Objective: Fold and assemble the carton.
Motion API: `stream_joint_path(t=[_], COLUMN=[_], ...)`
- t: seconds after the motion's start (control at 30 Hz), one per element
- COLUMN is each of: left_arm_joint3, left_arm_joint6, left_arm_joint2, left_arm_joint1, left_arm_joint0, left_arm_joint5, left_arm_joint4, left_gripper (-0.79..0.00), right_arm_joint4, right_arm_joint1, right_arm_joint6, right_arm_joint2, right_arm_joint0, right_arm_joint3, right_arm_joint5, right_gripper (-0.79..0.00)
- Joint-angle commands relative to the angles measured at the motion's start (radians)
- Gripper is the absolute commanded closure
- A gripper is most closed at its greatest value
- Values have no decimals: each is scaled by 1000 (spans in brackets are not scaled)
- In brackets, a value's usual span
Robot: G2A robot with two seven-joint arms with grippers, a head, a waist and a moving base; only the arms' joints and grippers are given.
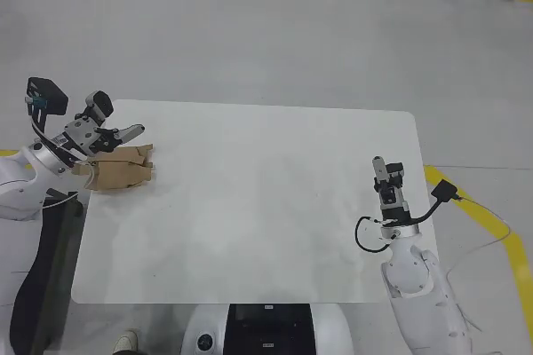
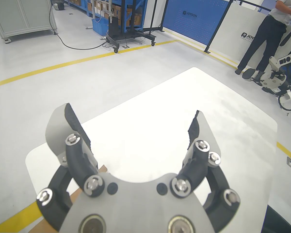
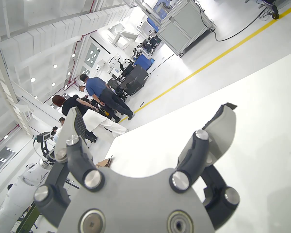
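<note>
The brown carton point(image 1: 115, 170) lies partly folded at the left edge of the white table point(image 1: 266, 222). My left gripper point(image 1: 117, 120) hovers high above its far side, open and holding nothing. In the left wrist view the left gripper point(image 2: 133, 112) stands wide open over bare table, and a sliver of the carton point(image 2: 102, 169) peeks out beside one finger. My right gripper point(image 1: 387, 165) is near the table's right edge, far from the carton. In the right wrist view the right gripper point(image 3: 151, 109) is open and empty, with the carton point(image 3: 104, 163) small in the distance.
The tabletop between the two arms is plain white. Yellow floor tape point(image 1: 515, 240) runs past the right side of the table. A black cable point(image 1: 440, 200) loops off the right arm near the table's right edge.
</note>
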Motion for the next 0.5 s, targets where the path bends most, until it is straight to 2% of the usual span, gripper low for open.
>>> stream_joint_path(t=[0.0,0.2,0.33,0.47], left_arm_joint3=[0,18,75,162], left_arm_joint6=[0,-37,-143,-312], left_arm_joint2=[0,-3,-15,-28], left_arm_joint1=[0,0,4,14], left_arm_joint0=[0,4,-11,-36], left_arm_joint5=[0,43,60,90], left_arm_joint4=[0,-29,-184,-378], left_gripper=[-784,-785,-785,-785], right_arm_joint4=[0,0,0,0], right_arm_joint1=[0,0,0,0], right_arm_joint6=[0,0,0,0], right_arm_joint2=[0,0,0,0], right_arm_joint0=[0,0,0,0], right_arm_joint3=[0,0,0,0], right_arm_joint5=[0,0,0,0], right_gripper=[-785,-785,-785,-785])
